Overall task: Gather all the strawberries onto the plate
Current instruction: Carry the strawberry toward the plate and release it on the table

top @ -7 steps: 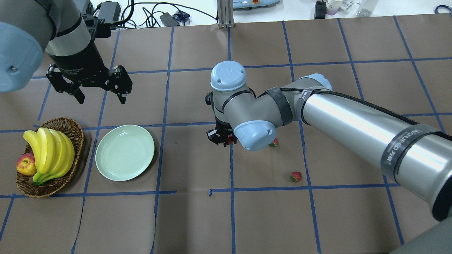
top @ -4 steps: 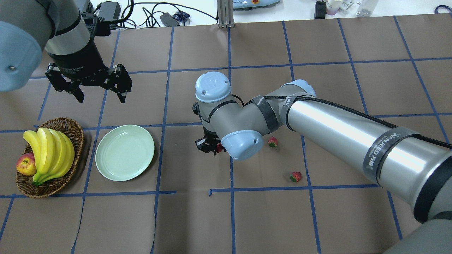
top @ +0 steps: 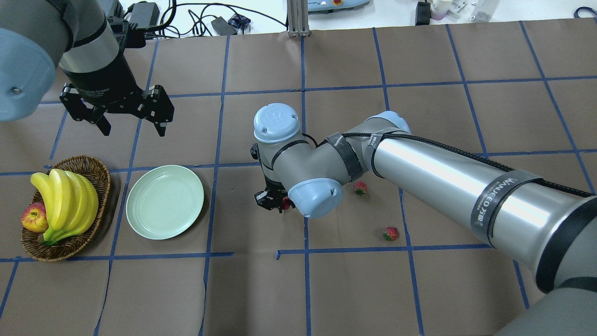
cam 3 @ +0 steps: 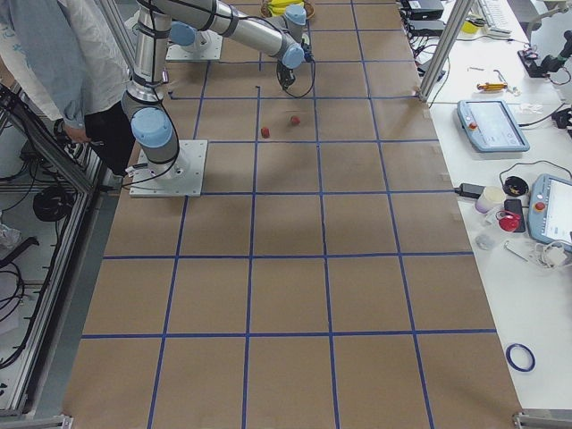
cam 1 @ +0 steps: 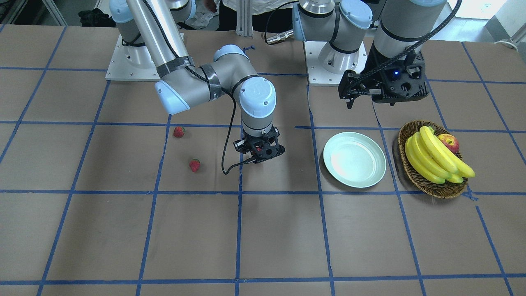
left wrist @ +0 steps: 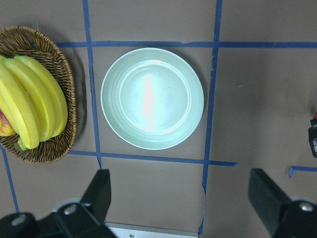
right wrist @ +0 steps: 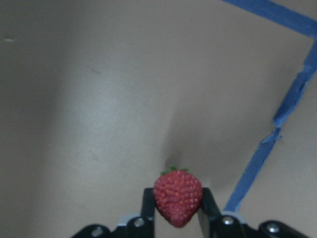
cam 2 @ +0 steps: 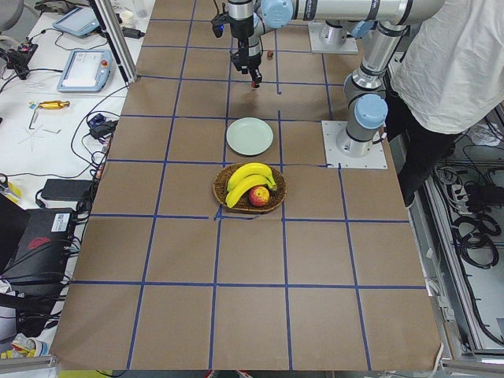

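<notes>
My right gripper (top: 275, 202) (cam 1: 262, 153) is shut on a red strawberry (right wrist: 177, 197) (top: 286, 203) and holds it above the table, well to the right of the plate in the overhead view. The pale mint plate (top: 165, 201) (cam 1: 354, 159) (left wrist: 152, 97) is empty. Two more strawberries lie on the table, one (top: 359, 187) (cam 1: 178, 131) close behind the right arm's wrist and one (top: 391, 233) (cam 1: 194, 165) nearer the front. My left gripper (top: 132, 125) (left wrist: 178, 198) is open and empty, hovering above the table behind the plate.
A brown wicker basket (top: 95, 169) (cam 1: 411, 167) with bananas (top: 65, 203) and a red-yellow apple (top: 34, 217) stands left of the plate. A person (cam 2: 441, 71) stands beside the robot's base. Cables and devices lie past the table's far edge (top: 186, 18).
My right arm has carried the strawberry to the left, toward the plate. The left gripper has stayed in place. The two strawberries on the table have not moved.
</notes>
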Robot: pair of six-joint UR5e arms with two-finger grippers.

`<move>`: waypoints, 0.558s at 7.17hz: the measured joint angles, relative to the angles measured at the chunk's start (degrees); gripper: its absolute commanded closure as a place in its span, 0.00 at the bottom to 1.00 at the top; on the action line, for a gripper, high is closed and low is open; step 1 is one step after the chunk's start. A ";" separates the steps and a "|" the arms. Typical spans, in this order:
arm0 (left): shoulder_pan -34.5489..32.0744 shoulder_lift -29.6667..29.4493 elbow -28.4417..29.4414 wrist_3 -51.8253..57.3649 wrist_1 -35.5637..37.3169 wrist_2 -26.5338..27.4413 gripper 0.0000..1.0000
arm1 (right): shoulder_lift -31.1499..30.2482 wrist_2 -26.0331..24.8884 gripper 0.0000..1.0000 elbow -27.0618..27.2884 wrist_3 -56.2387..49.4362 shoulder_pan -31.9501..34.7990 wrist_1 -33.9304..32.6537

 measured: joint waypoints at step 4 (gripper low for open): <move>-0.04 0.00 -0.26 -0.02 0.00 0.00 0.00 | -0.71 0.42 0.00 -0.33 -0.12 -0.15 0.75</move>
